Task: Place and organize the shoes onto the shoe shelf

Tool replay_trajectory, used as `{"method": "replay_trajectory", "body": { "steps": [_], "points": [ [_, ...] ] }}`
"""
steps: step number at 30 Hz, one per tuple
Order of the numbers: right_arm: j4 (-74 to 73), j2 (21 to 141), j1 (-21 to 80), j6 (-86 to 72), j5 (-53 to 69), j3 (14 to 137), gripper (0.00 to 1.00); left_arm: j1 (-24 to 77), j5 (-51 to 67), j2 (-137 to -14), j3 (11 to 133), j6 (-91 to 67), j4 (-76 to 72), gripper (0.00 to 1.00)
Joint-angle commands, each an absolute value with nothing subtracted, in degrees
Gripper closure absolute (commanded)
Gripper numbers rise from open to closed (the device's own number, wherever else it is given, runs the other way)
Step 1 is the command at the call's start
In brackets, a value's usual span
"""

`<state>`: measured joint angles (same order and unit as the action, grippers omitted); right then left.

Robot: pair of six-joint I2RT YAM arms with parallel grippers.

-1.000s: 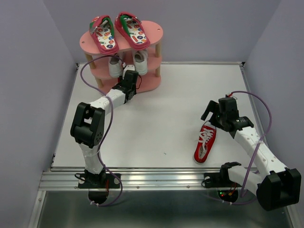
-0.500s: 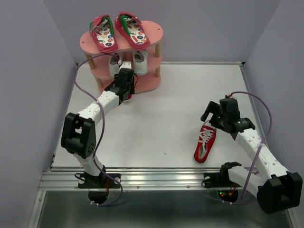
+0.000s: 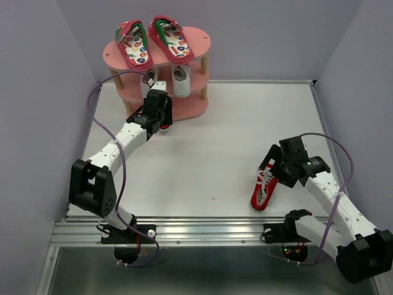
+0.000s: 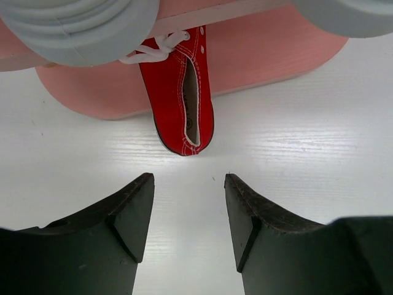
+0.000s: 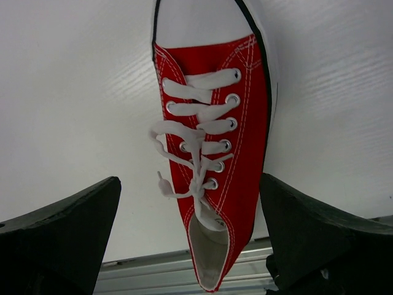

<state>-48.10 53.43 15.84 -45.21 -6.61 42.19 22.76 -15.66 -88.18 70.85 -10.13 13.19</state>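
1. Aluminium rail (image 3: 202, 228) runs along the near edge at 6 o'clock, where both arms are bolted to the white table (image 3: 215, 135).
2. At about 4 o'clock on the table lies the loose red sneaker (image 5: 212, 153), sole down. Its heel is towards the rail and its toe points to 12 o'clock.
3. The right gripper (image 5: 189, 179) hangs over that sneaker with its jaws spread wide, one finger on each side of the laces and neither touching the canvas.
4. Judged from this, the step in hand is the pick. Come straight down so the fingers pass the sole's edges, then close across the laced middle, where the shoe is stiffest. A grip on the loose bow would likely slip.
5. The carry then runs towards 11 o'clock over bare table, and the left forearm and its purple cable (image 3: 92, 107) lie to the left of the approach to the shelf.
6. The left gripper (image 4: 188, 176) is parted and holds nothing. The other red sneaker (image 4: 184, 104) sits just beyond its fingertips, apart from them.
7. That sneaker has its toe tucked under the middle board, on the bottom tier of the pink shoe shelf (image 3: 195, 109). Its heel juts past the rim at 6 o'clock, so a gentle push inwards may be needed.
8. A free place for the mate seems to be at 3 o'clock of the shelved sneaker.
9. The white sneakers (image 3: 180, 80) fill the middle tier, and the flip-flops (image 3: 171, 40) lie side by side on top.
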Motion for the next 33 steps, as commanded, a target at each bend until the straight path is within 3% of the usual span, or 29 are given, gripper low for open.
{"method": "replay_trajectory", "body": {
  "steps": [1,11,20,24,27,30,32,33],
  "points": [
    [-55.6,51.3,16.7,-49.0,-7.5,43.0,0.00,22.6,-14.5,-85.8,70.2,-10.6,13.9,0.39],
    [-53.4,52.6,22.2,-50.0,-2.9,40.4,0.00,22.7,-11.0,-85.6,68.6,-11.3,14.2,0.39],
    [-52.9,58.6,33.6,-57.1,-9.9,40.2,0.00,23.0,-9.8,-83.2,66.3,-11.6,15.6,0.39],
    [-51.9,60.3,36.8,-59.1,-11.3,39.5,0.07,23.0,-9.1,-82.1,66.1,-12.0,16.3,0.40],
    [-51.2,61.5,38.8,-60.0,-11.8,38.6,0.16,23.0,-9.3,-81.0,66.3,-12.0,17.0,0.40],
    [-50.9,62.1,39.6,-60.2,-12.6,38.0,0.32,23.0,-9.0,-79.9,66.2,-11.9,17.5,0.40],
    [-50.7,62.5,39.6,-59.9,-13.4,38.1,0.54,22.9,-8.6,-79.1,66.0,-11.9,17.7,0.40],
    [-50.5,62.5,40.1,-59.7,-14.1,38.5,0.73,23.0,-8.2,-78.7,65.9,-11.9,17.8,0.40]
  ]
}}
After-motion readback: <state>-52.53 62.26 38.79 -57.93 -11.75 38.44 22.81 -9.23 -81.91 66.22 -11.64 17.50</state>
